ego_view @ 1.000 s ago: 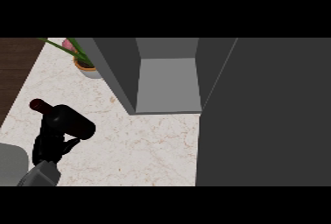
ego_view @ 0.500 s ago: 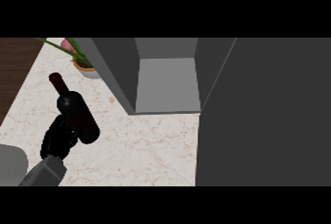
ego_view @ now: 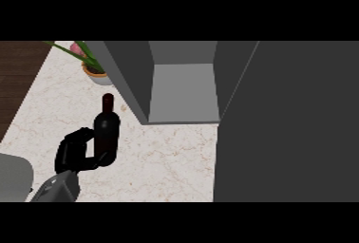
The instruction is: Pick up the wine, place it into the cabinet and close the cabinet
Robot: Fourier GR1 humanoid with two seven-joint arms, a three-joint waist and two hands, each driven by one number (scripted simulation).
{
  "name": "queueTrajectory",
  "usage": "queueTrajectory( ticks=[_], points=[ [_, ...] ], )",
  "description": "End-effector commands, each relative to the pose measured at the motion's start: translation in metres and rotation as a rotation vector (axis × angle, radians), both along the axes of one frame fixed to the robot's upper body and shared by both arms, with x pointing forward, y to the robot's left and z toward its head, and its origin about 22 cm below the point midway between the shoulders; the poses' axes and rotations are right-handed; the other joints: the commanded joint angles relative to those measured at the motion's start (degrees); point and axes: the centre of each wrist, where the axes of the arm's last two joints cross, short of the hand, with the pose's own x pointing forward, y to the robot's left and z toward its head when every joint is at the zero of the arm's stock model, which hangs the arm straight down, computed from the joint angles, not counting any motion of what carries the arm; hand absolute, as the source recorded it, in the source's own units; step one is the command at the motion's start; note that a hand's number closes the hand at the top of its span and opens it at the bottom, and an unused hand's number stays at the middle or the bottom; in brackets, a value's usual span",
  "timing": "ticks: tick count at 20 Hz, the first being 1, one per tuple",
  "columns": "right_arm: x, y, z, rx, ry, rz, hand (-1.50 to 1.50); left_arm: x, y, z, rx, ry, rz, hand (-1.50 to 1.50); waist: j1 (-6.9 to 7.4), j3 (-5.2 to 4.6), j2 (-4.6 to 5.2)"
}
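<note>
Wine (ego_view: 106,126) stood gripped in our left hand (ego_view: 76,154), whose black fingers curled round the lower body of the dark bottle while its neck and dark red cap pointed toward the far side of the view. We held it over the pale marbled tabletop (ego_view: 161,161), just left of the grey cabinet (ego_view: 133,76), whose open compartment showed a lighter grey floor. Beyond the bottle a potted plant (ego_view: 92,69) sat beside the cabinet's left wall.

1 wine bottle (ego_view: 107,128), 1 cabinet (ego_view: 184,78), 1 potted plant (ego_view: 92,66), 1 hand (ego_view: 76,153)
</note>
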Motion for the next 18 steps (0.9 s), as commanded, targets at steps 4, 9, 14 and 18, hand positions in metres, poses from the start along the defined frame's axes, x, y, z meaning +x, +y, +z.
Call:
queueTrajectory(
  ticks=[4,9,14,18],
  points=[
    [-0.020,-0.001,0.011,0.028,-0.004,-0.006,-1.50,-0.033,-0.037,-0.019,0.204,-0.105,-0.111,1.50,0.93,0.03,-0.44],
    [-0.023,-0.008,0.017,0.025,-0.024,-0.008,-1.50,-0.007,-0.060,0.007,0.357,-0.111,-0.098,1.50,0.89,0.08,-0.45],
    [-0.014,-0.009,0.012,0.019,-0.010,-0.017,-1.50,-0.007,-0.070,0.032,0.349,-0.040,-0.114,1.50,1.52,0.08,-0.41],
    [-0.006,-0.013,0.019,0.017,-0.017,-0.002,-1.50,0.007,-0.097,0.057,0.398,-0.056,-0.108,1.50,1.28,0.01,-0.18]
  ],
)
